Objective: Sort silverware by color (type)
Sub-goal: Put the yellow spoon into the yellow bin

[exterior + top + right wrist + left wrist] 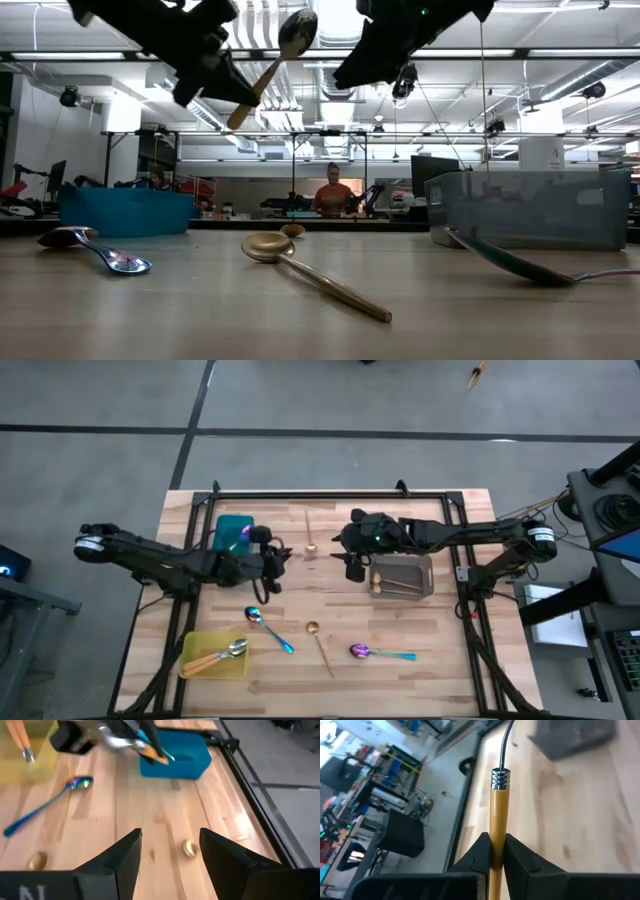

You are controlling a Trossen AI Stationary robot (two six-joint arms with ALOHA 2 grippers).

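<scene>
Left wrist view: left gripper (495, 851) clamped on glossy orange-handled silver spoon (499, 805) with ribbed metal collar, thin steel neck; right gripper (170, 851) spread wide, holding nothing.

Between the two raised arms, mid-table (320, 585) lies bare wood. A small gold spoon (311, 547) sits in that gap's far part. Nearer the front, passage is broken by a teal-handled spoon (268, 628), a long gold spoon (320, 647) and another teal-handled spoon (381, 653). The grey tray (403, 575), teal tray (234, 531) and yellow tray (213, 657) block the sides.
</scene>
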